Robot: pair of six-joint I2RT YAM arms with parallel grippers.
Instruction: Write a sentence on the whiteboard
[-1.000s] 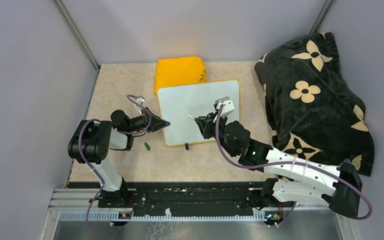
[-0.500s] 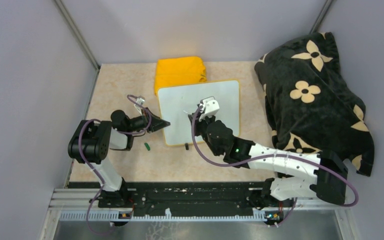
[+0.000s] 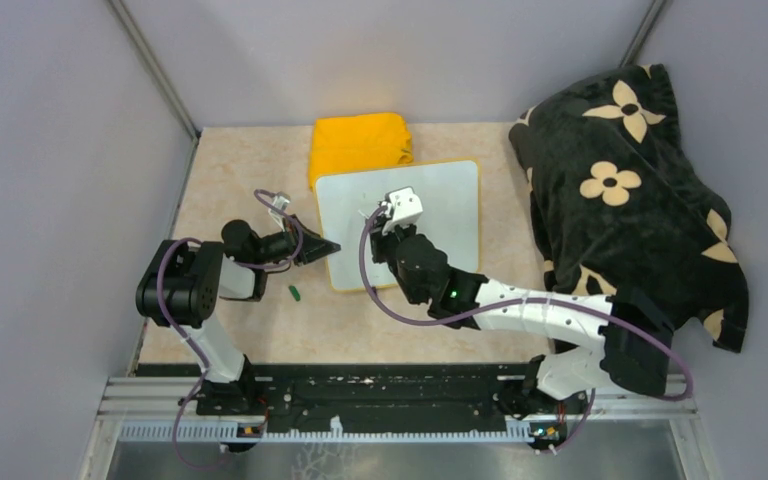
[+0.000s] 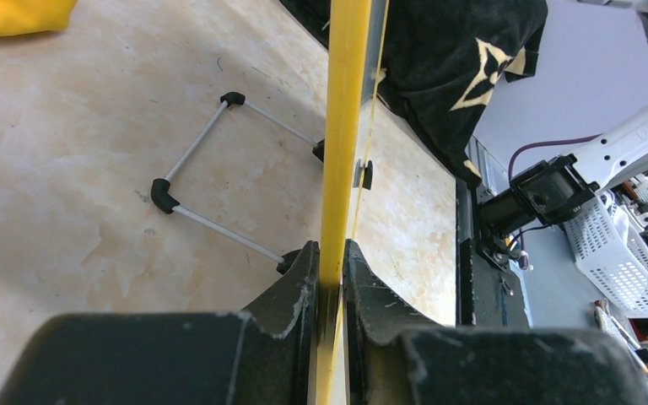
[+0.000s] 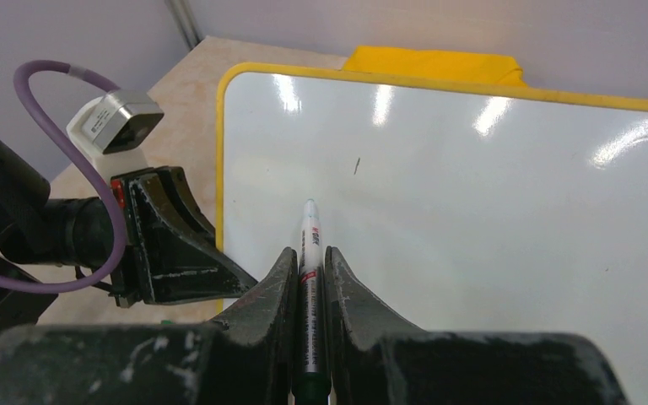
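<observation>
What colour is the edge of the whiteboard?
Yellow. The whiteboard has a thin yellow rim, clearest in the right wrist view.

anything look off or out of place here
A small green piece, likely a pen cap, lies loose on the table near the left claw, which pinches the whiteboard rim. A black flowered blanket is heaped along the table's right side. The board sits slightly skewed and bears only a tiny dark mark.
</observation>
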